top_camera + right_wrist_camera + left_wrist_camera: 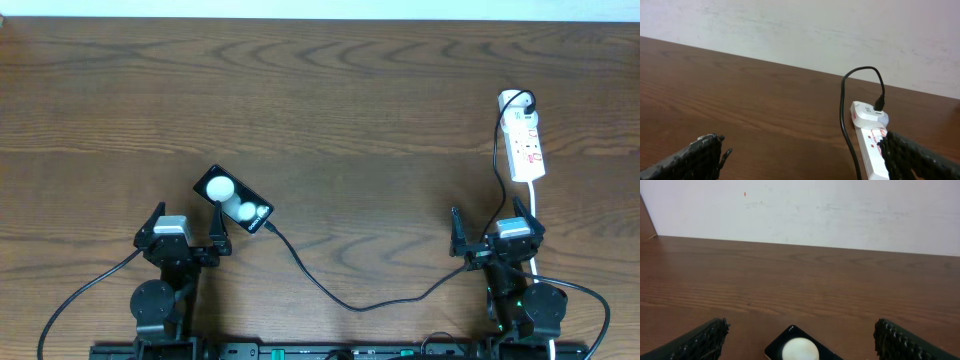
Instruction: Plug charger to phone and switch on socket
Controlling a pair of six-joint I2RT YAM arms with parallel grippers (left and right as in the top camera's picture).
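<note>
Phone [233, 200] lies flat and slantwise on the brown wooden desk [330, 90]. It is a black slab with several white circles on its face, and its near end is just beside the left jaws, which stand wide and hold nothing. Charger [365, 308], a thin black cable, leaves a white adapter [514, 100] at the far end of the socket [527, 148]. It drops past the right jaws, sags toward the desk's near edge and climbs to the phone's near right end. Whether its tip is seated I cannot tell. Socket is a white strip with small red marks, far right, ahead of the right jaws, which are likewise wide and empty.
</note>
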